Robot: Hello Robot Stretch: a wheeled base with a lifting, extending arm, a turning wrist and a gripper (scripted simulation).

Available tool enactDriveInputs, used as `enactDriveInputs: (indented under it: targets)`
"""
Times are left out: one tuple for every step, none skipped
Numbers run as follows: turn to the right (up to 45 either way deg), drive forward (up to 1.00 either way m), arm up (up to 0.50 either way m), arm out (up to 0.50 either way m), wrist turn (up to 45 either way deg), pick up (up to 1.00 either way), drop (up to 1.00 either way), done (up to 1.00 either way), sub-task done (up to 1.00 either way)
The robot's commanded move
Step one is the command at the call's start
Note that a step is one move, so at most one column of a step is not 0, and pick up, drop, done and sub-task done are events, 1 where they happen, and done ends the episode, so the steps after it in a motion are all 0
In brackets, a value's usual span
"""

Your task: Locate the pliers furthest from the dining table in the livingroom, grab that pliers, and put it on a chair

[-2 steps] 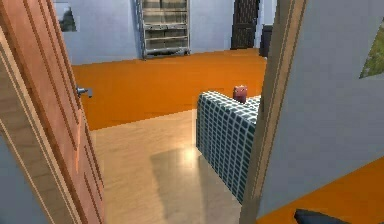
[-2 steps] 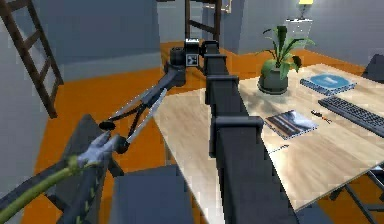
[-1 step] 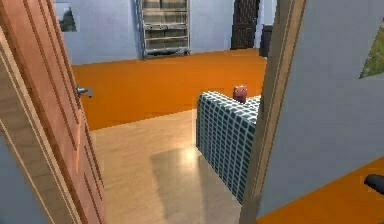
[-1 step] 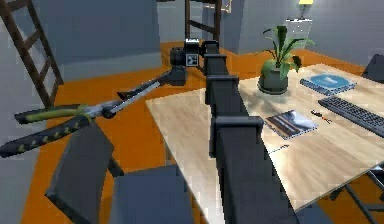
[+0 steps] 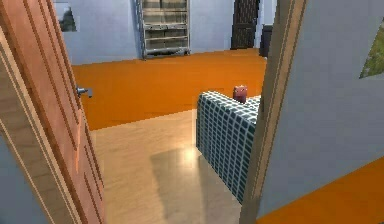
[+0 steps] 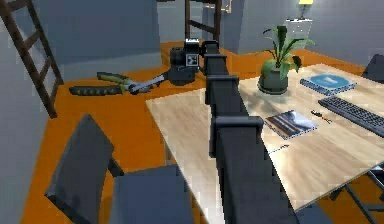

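In the arm side view my dark arm (image 6: 232,150) reaches out across the wooden dining table (image 6: 200,130) to the gripper (image 6: 140,84), past the table's far corner. A long dark-and-green tool, shaped like pliers (image 6: 95,89), is held up above the orange floor at the fingers' far end. A grey-blue chair (image 6: 95,175) stands at the table's near left side.
The table carries a potted plant (image 6: 275,68), a keyboard (image 6: 352,110) and a booklet (image 6: 292,122). A ladder (image 6: 35,50) leans at the left. In the forward view an open wooden door (image 5: 45,110), a checked box (image 5: 228,135) with a small red thing (image 5: 240,92), and far shelves (image 5: 165,28).
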Motion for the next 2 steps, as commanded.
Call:
enactDriveInputs:
  targets:
    - [0.0,0.00,-0.32,0.00,0.0,0.00,0.00,0.00,0.00]
    - [0.0,0.00,-0.50,0.00,0.0,0.00,0.00,0.00,0.00]
